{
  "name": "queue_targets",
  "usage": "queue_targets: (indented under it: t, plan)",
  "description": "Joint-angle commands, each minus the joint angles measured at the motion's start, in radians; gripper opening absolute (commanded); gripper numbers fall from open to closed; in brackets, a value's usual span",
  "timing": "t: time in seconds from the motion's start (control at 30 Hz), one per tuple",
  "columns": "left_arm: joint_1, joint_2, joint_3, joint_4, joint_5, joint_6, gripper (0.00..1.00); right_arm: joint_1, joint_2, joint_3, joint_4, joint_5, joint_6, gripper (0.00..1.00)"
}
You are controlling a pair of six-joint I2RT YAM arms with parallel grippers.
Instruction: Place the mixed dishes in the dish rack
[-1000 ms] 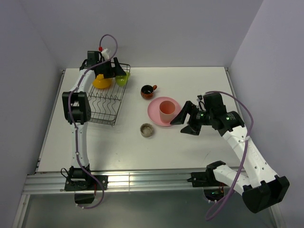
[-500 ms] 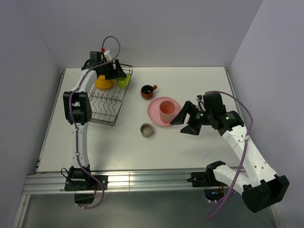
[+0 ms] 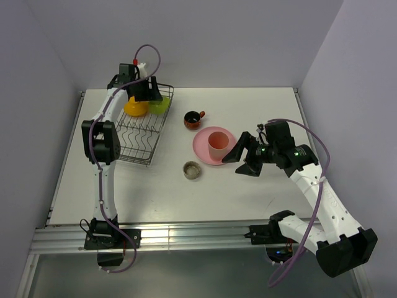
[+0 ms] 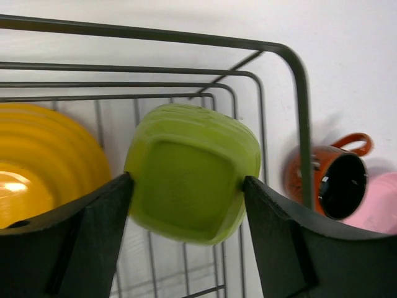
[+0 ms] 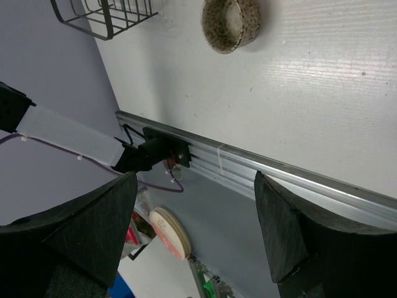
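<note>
left gripper (image 4: 187,181) was set astride green bowl (image 4: 192,155) in rack (image 4: 298,93), grip unclear, likely seating it | right gripper (image 5: 195,180) was held spread, empty, beside plate (image 3: 201,149)

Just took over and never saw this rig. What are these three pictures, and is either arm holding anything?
Two white robot arms stand at the near table edge, each with a two-finger gripper. The wide picture looks down from above; the other two come from wrist cameras. The left gripper reaches into the black wire rack, its fingers against both sides of the green bowl, beside the orange bowl; a firm grip I cannot confirm. The right gripper is open and empty, near the pink plate carrying a pink tumbler. A red-brown mug and a small speckled dish sit on the table too.
</note>
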Motion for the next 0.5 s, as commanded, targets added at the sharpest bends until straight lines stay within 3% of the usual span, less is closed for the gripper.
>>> queue_targets:
  t: [0.0, 0.1, 0.33, 0.47]
  plan:
    - [0.006, -0.082, 0.017, -0.005, -0.091, 0.048, 0.39, 0.009, -0.013, -0.002, 0.049, 0.006, 0.011, 0.83]
    - [0.008, -0.091, 0.001, 0.001, -0.121, 0.053, 0.41, 0.01, -0.021, -0.008, 0.051, 0.007, 0.021, 0.83]
    - [0.011, -0.069, 0.02, 0.007, -0.108, 0.045, 0.72, 0.016, -0.032, -0.017, 0.056, 0.015, 0.039, 0.83]
    - [0.005, -0.149, -0.058, 0.069, -0.133, 0.005, 0.78, 0.032, -0.041, -0.011, 0.066, 0.023, 0.054, 0.83]
